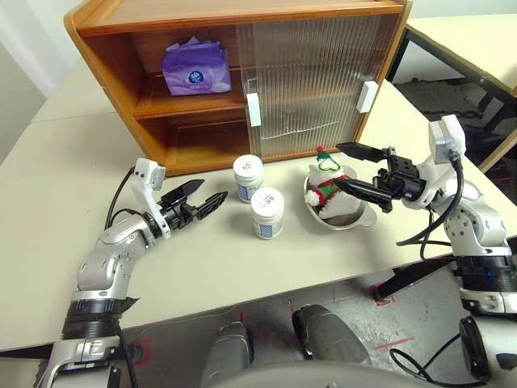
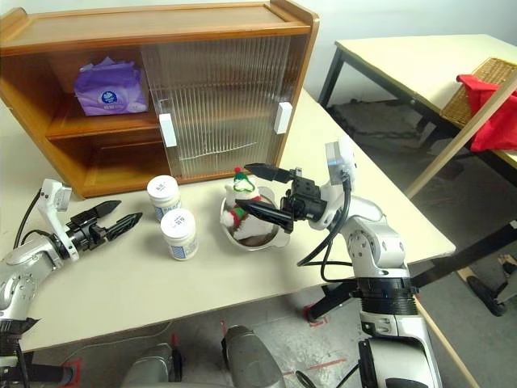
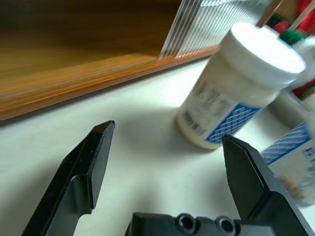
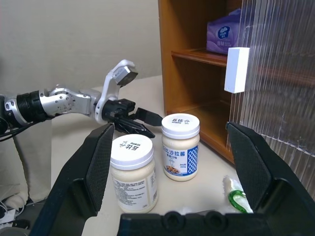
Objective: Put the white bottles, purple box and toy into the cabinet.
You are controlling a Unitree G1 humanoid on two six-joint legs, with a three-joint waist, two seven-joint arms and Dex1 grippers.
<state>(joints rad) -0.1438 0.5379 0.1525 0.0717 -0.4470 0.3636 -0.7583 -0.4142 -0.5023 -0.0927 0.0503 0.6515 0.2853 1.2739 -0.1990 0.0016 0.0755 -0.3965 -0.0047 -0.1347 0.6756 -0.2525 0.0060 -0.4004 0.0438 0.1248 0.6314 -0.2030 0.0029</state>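
Note:
The purple box (image 1: 195, 69) lies on the upper shelf in the open left half of the wooden cabinet (image 1: 113, 32). Two white bottles (image 1: 248, 178) (image 1: 267, 212) stand upright on the table in front of the cabinet. My left gripper (image 1: 212, 191) hovers low just left of them, open and empty, pointing at the nearer-to-cabinet bottle (image 3: 236, 83). The toy (image 1: 326, 184) sits in a metal bowl (image 1: 359, 218) to the right of the bottles. My right gripper (image 1: 349, 168) is open, its fingertips right beside the toy, holding nothing.
Both ribbed sliding doors (image 1: 311, 81) cover the cabinet's right half; the lower shelf on the left is bare. A second table (image 2: 420, 65) with a wicker basket and red cloth (image 2: 493, 97) stands behind on the right. The table's front edge runs close below my arms.

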